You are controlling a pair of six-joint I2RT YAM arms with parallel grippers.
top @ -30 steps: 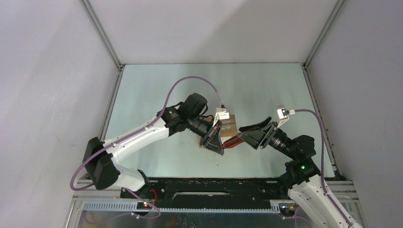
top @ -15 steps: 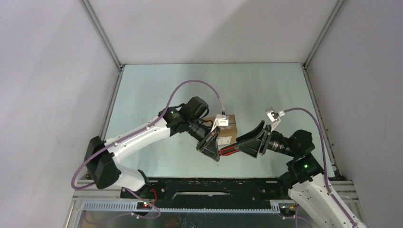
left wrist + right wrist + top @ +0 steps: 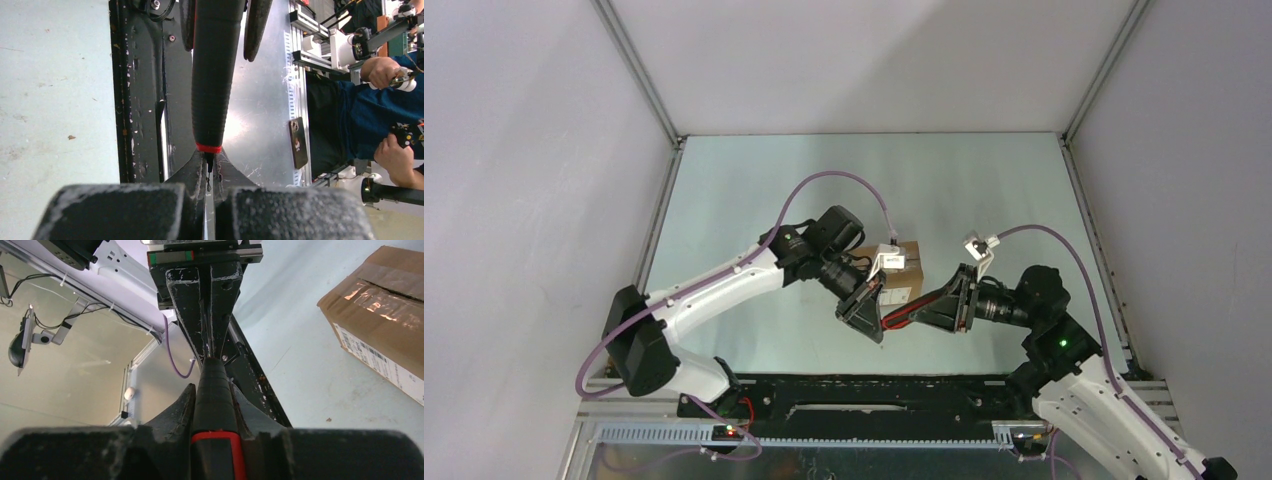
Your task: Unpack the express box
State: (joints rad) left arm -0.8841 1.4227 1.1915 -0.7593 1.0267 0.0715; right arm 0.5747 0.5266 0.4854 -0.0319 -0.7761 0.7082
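From above alone, the whole layout: box flat on the table, just beyond the two grippers meeting tip to tip nearer the bases. Left gripper and right gripper bridged by a knife, a streak of red showing between them; too small there to judge either grip. From the left wrist alone, the blade end: black handle running down to a red band, then a thin blade pinched between the left fingers, clenched with hardly a gap; right fingers flanking the handle at the top edge. Box in view only from above and from the right wrist. From the right wrist alone, the box close up: lying to the right of the fingers, apart from them, touched by neither gripper, resting on the pale green surface. Same view: right fingers clamped around the handle at its red band, left gripper straight ahead, closed on the far end. Brown cardboard, glossy clear tape along the top seam, white printed label on the side turned toward that camera, one corner pointing at the lens. From above, a pale label patch also on the near face, close by the left wrist.
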